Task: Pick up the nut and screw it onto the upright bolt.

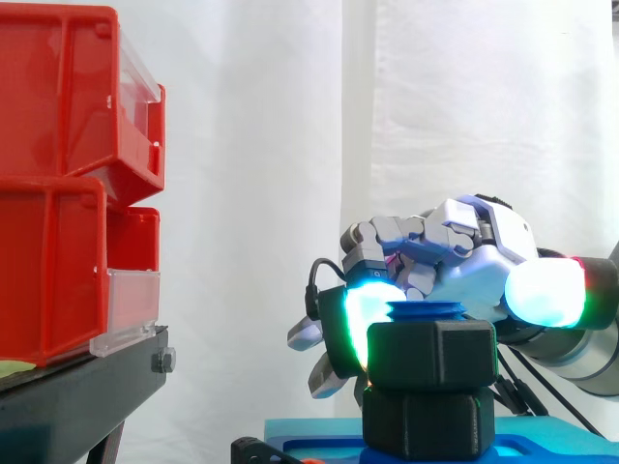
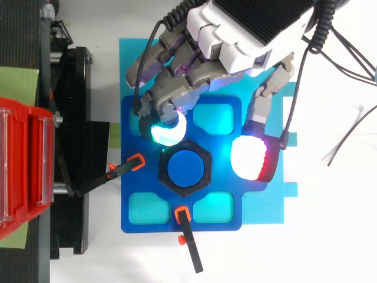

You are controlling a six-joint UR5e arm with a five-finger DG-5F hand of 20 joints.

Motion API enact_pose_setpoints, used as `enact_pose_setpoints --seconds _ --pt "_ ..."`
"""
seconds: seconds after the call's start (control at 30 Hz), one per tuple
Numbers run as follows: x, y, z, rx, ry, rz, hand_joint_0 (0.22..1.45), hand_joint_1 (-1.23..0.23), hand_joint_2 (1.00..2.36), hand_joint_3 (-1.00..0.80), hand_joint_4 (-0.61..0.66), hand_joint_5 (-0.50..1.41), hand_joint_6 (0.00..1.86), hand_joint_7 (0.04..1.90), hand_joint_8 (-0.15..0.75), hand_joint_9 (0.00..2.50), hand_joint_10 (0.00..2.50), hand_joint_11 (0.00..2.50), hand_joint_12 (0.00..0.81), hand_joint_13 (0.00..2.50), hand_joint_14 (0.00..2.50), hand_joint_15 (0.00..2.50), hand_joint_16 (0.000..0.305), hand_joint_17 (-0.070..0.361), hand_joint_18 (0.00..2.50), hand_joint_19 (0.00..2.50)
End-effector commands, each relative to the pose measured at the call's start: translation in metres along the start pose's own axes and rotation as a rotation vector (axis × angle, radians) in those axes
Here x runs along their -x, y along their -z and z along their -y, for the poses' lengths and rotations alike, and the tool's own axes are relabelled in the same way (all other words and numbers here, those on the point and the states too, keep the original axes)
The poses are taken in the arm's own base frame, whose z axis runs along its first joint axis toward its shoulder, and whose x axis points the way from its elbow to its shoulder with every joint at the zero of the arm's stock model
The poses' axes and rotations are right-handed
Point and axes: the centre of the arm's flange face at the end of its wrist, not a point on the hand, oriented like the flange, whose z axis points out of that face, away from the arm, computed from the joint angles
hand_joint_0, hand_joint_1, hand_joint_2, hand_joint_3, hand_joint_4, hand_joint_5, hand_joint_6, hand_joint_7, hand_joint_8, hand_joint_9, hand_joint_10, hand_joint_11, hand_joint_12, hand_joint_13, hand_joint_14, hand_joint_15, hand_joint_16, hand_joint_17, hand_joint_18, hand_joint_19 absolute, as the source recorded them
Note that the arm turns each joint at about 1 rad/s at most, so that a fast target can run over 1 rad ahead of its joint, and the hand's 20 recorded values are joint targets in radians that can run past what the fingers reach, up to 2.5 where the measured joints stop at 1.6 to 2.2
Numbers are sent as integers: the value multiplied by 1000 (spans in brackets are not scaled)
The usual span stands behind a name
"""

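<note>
Behind everything, a white curtain [image 1: 290,145]; underneath, a white counter [image 2: 330,236]. At the left, red bins [image 1: 58,193] stacked on a black stand [image 2: 76,118]. On the counter, a pale blue mat [image 2: 265,206], and on the mat a darker blue plate [image 2: 128,183] with rounded cut-outs. Over the plate's far side, the hand [image 2: 247,29], reaching in from the upper right in the top view. Fingers [image 2: 168,131] half open and holding nothing: one cyan-green pad touching the nut's upper-left corner, the white and red thumb [image 2: 250,158] off to the right and apart from the nut. At the plate's middle, the black hexagonal nut [image 1: 430,353], already on the upright blue bolt [image 2: 186,167]. From the side: the nut stacked on a second black hexagonal block [image 1: 426,420], with the bolt's top poking just above it. From above: the gap between thumb and nut, plus two black clamps [image 2: 126,166] with orange tips at the plate's left and lower edges.
</note>
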Motion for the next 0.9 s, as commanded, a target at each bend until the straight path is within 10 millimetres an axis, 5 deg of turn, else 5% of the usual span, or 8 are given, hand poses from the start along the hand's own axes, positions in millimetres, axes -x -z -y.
enact_pose_setpoints --seconds 0.0,0.43,0.63,0.87 --pt "1 2 1 -1 2 0 506 -469 1000 -500 251 2 502 1546 359 1101 0 0 379 864 0 2 60 134 703 0" --pt "3 4 1 -2 3 0 510 -464 1000 -500 226 31 501 1525 337 1219 0 0 369 940 0 24 59 132 797 0" --pt "4 3 2 0 5 2 496 -468 1000 -500 218 -145 503 871 319 958 0 0 393 864 2 0 62 140 731 0" --pt "23 -6 1 31 32 0 486 -477 1000 -500 125 -203 501 591 294 845 0 0 387 792 0 0 64 145 640 0"
